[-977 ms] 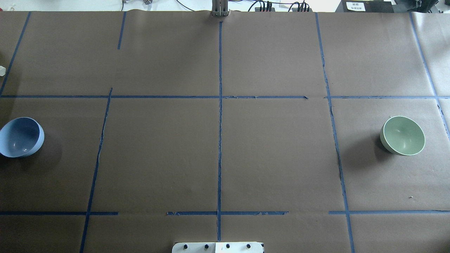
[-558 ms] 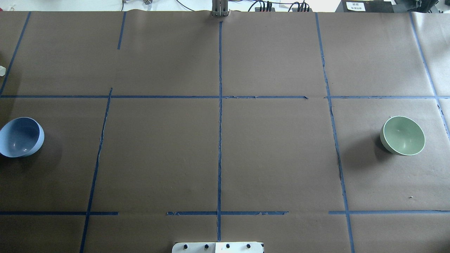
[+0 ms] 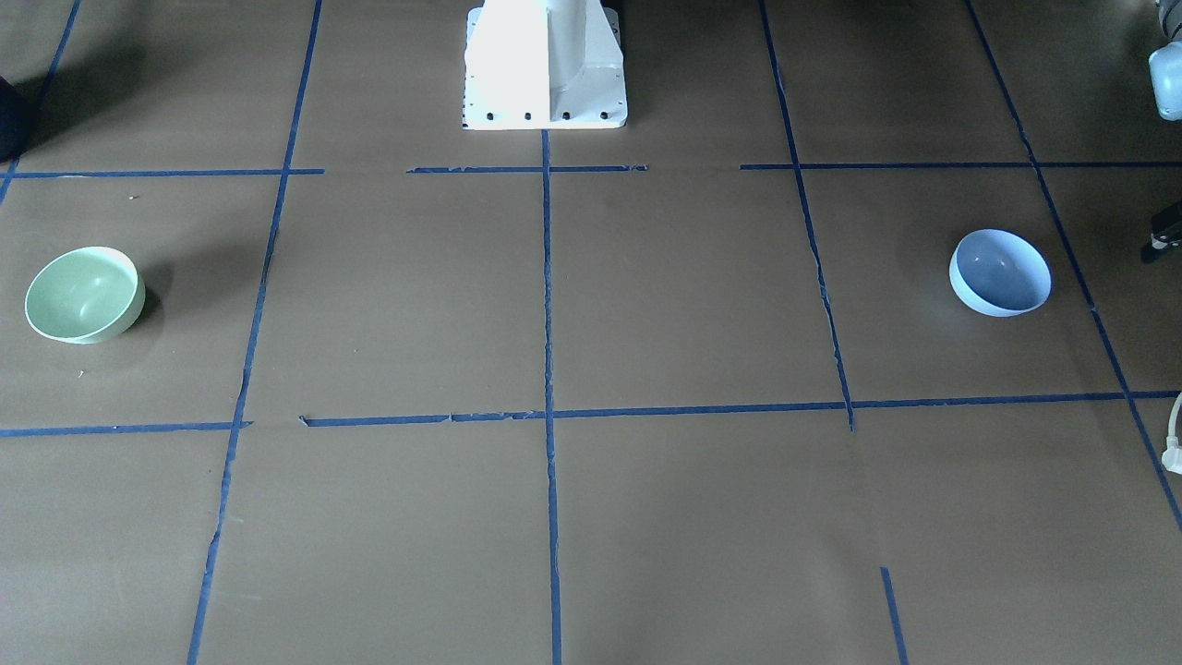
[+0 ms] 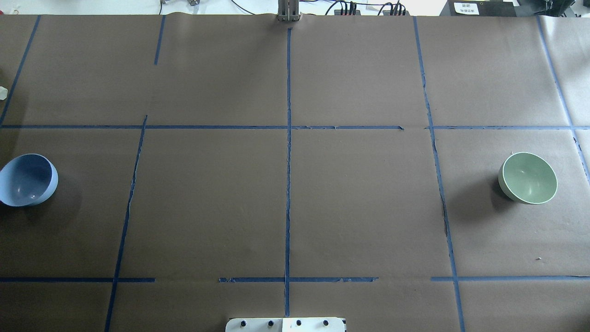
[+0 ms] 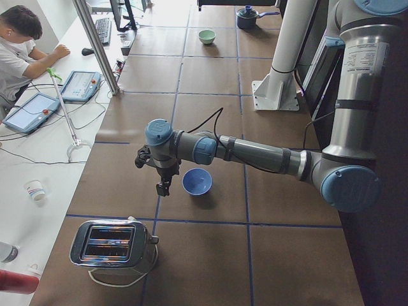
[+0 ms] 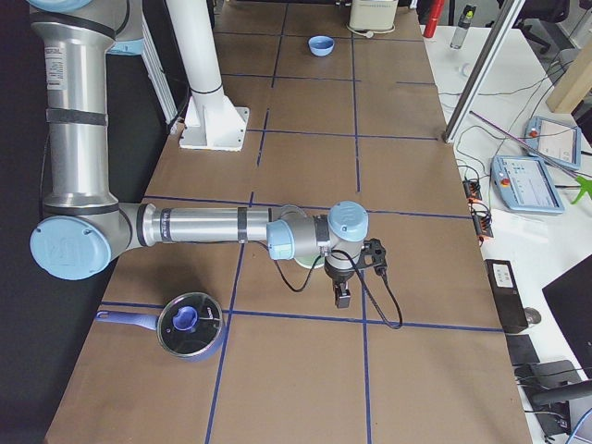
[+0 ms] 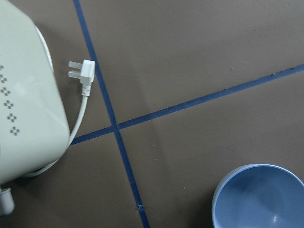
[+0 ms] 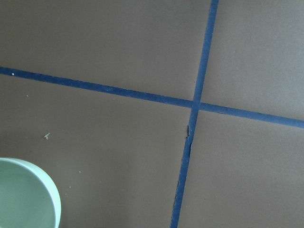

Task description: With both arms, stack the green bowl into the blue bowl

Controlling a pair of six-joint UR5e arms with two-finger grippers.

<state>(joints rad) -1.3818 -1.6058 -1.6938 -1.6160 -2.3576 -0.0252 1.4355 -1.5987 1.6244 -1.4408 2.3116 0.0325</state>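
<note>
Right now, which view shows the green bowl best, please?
Overhead exterior: the green bowl shows whole, unobstructed. Front-facing puts it at the edge; right wrist crops it; exterior right mostly hides it; exterior left, tiny.

Robotics lab: robot arm (image 5: pixel 255 153), tape-gridded table (image 4: pixel 207 198), teach pendant (image 5: pixel 81 85), operator (image 5: pixel 19 51).

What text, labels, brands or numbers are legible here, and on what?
Nothing reads clearly.
White label on black box: too small to read.
White sticker on silver-grey left arm: blurred, unreadable.
White sticker on silver-grey right arm: blurred, unreadable.
Mint-green bowl, periwinkle-blue bowl: no markings.
</note>
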